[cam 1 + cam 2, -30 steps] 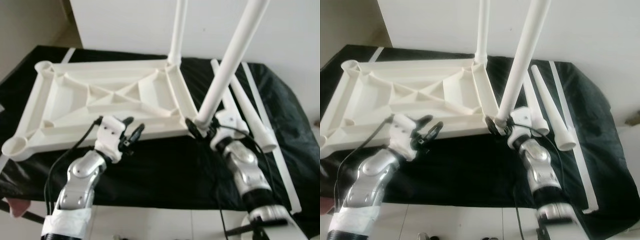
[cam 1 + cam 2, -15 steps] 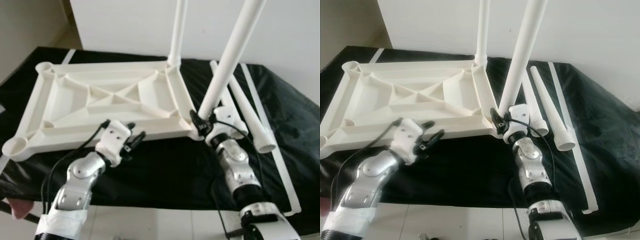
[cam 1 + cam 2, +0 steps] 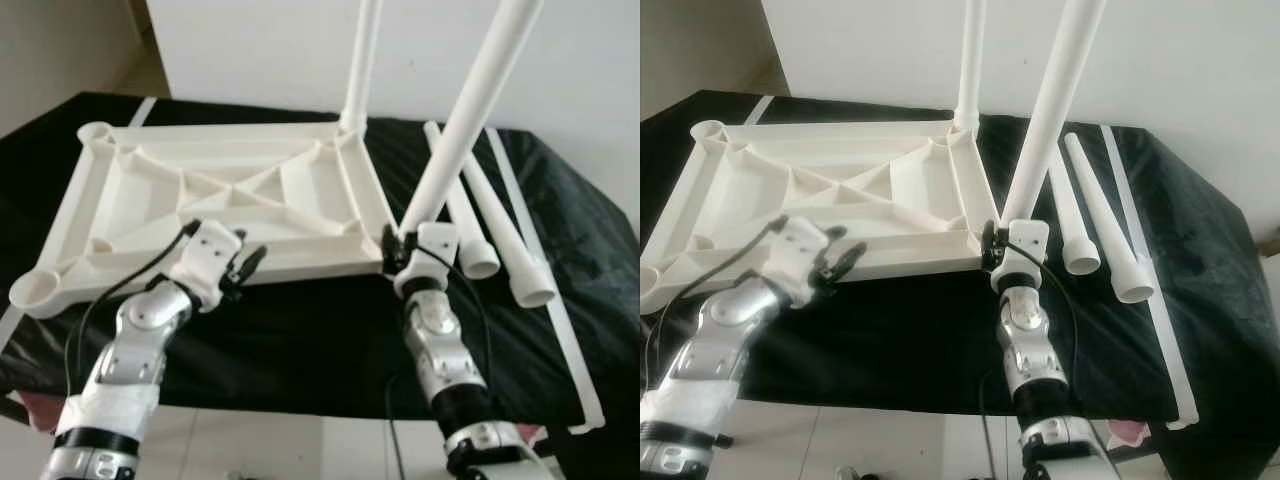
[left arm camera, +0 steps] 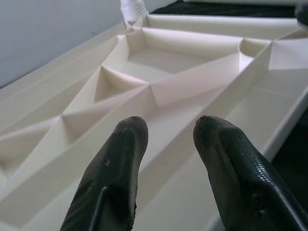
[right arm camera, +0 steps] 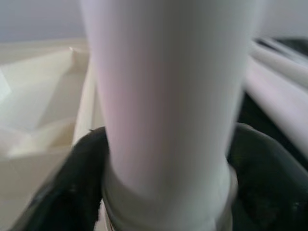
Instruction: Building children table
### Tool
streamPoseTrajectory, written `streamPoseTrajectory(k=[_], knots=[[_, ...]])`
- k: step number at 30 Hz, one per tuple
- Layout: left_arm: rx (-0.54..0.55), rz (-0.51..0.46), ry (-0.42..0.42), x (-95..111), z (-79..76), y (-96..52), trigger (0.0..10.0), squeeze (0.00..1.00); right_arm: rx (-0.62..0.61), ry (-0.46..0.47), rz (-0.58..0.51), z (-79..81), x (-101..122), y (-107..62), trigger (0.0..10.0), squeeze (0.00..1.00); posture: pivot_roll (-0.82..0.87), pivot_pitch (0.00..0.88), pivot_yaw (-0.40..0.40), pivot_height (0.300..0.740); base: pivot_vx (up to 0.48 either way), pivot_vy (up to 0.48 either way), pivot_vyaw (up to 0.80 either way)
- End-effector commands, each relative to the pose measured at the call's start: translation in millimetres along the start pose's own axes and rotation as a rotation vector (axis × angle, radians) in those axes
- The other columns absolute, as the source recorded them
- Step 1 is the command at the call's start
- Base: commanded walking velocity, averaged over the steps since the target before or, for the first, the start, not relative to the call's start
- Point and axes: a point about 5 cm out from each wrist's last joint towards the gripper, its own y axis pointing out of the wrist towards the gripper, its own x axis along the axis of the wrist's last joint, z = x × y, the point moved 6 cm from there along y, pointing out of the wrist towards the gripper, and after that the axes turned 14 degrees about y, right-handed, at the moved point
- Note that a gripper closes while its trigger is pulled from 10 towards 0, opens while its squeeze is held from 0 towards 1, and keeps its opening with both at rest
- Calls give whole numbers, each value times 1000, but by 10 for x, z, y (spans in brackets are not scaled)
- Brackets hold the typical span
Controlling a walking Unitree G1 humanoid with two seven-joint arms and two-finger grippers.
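Two legs already stand up from the upturned white tabletop, which lies ribs-up on the black-covered bench: the far leg at the tabletop's 1 o'clock corner and the near leg at its 4 o'clock corner, leaning a little toward 1 o'clock. Our right gripper has its jaws closed around the base of that near leg, right where it meets the corner socket; in the right wrist view the black fingers hug the tube on both sides. Our left gripper sits at the tabletop's near long edge, around 6 o'clock, jaws parted and holding nothing, with its fingertips poised over the ribbed underside. Two loose legs lie side by side on the bench at 3 o'clock of the tabletop, open ends toward us. We judge the parts to be moulded plastic: light, stiff and hollow, with a smooth tapered surface that could slip or twist in the jaws. Low on the leg, near the socket, looks to us the best hold, since gripping higher would lever the joint. Bracing the tabletop by its rim or a rib should stop the light slab from sliding on the cloth.
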Motion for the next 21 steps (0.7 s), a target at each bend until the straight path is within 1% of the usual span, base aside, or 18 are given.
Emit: streamPoseTrajectory(k=[1,3,4,5,6,7,8,9,10,11,12,14,15,17,18,19,20,21], knots=[[-58,-8,6,-25,-93,11,10000,0,-10,22,-17,-49,8,-56,10000,1000,-23,153,-2,740,0,0,0],[-78,-17,16,-14,-108,20,10000,0,3,29,-35,-27,43,-75,10000,1000,-23,153,-2,740,0,0,0],[-109,-28,19,-4,-138,27,10000,0,27,23,-59,-20,90,-111,10000,0,-24,157,3,740,0,0,0],[-109,-28,19,-4,-138,27,10000,0,27,23,-59,-20,90,-111,10000,0,-24,157,3,740,0,0,0],[-137,-34,23,2,-167,28,10000,0,39,12,-79,-33,127,-145,10000,0,-26,157,5,740,0,0,0],[-168,-38,9,-1,-199,25,10000,906,39,-10,-91,-80,148,-185,10000,0,-30,157,8,740,0,0,0],[-189,-42,-1,-4,-220,23,10000,906,35,-25,-98,-113,161,-212,10000,0,-30,157,8,740,0,0,0],[-189,-42,-1,-4,-220,23,10000,906,35,-25,-98,-113,161,-212,10000,0,-30,157,8,740,0,0,0],[-205,-49,-4,2,-230,21,10000,1000,30,-35,-98,-160,164,-242,10000,0,-34,156,10,740,0,0,0],[-225,-66,-21,23,-242,17,10000,1000,15,-40,-106,-236,182,-283,10000,0,-37,156,8,740,0,0,0],[-225,-66,-21,23,-242,17,10000,1000,15,-40,-106,-236,182,-283,10000,0,-37,156,8,740,0,0,0],[-254,-72,-19,19,-257,20,10000,1000,-7,-74,-105,-348,183,-349,10000,0,-44,156,9,740,0,0,0],[-284,-69,-21,6,-288,14,10000,1000,-23,-78,-100,-404,177,-379,10000,0,-49,155,9,740,0,0,0],[-319,-20,28,-99,-336,17,10000,1000,-34,-84,-103,-464,193,-428,10000,0,-54,154,11,740,0,0,0],[-319,-20,28,-99,-336,17,10000,1000,-34,-84,-103,-464,193,-428,10000,0,-54,154,11,740,0,0,0],[-343,3,49,-162,-366,20,10000,875,-30,-90,-108,-476,220,-459,10000,0,-59,152,13,740,0,0,0],[-357,18,66,-206,-380,25,10000,0,-23,-94,-112,-475,246,-481,10000,0,-60,152,13,740,0,0,0],[-364,31,60,-237,-376,35,10000,0,-13,-93,-117,-468,274,-500,10000,0,-63,152,15,740,0,0,0]])
